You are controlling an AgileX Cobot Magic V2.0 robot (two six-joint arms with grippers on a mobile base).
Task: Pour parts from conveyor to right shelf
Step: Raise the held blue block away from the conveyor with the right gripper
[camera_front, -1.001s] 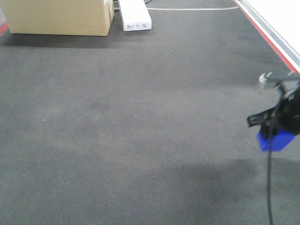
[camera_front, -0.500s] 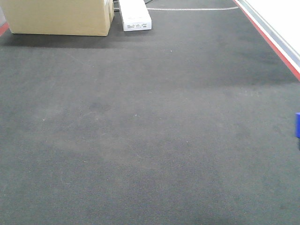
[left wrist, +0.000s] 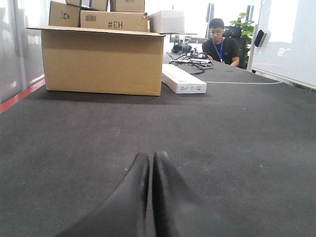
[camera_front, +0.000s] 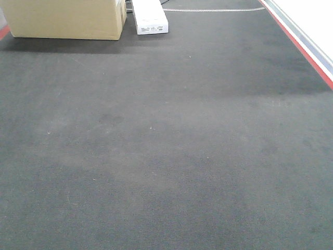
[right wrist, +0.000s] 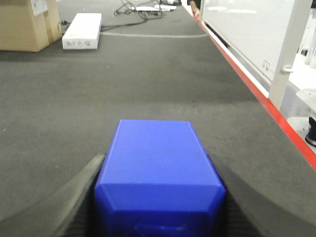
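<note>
1. Front view: the conveyor [camera_front: 166,156] carries a cardboard box [camera_front: 65,18] at its far end; neither hand nor part shows.
2. Left wrist: the left hand [left wrist: 150,157], fingers pressed together and empty, hangs near the conveyor.
3. Right wrist: the right hand [right wrist: 158,185] pinches the blue part [right wrist: 155,153]; the red stripe [right wrist: 276,116] runs to its right, shelf unseen.

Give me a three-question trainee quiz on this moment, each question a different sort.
1. True or false: the left end effector is shut with nothing in it.
2. The right end effector holds: A) a red cup; B) a blue block; C) nothing.
3. What lies beside the cardboard box on the conveyor?
Key: 1 true; 2 B; 3 a white carton.
</note>
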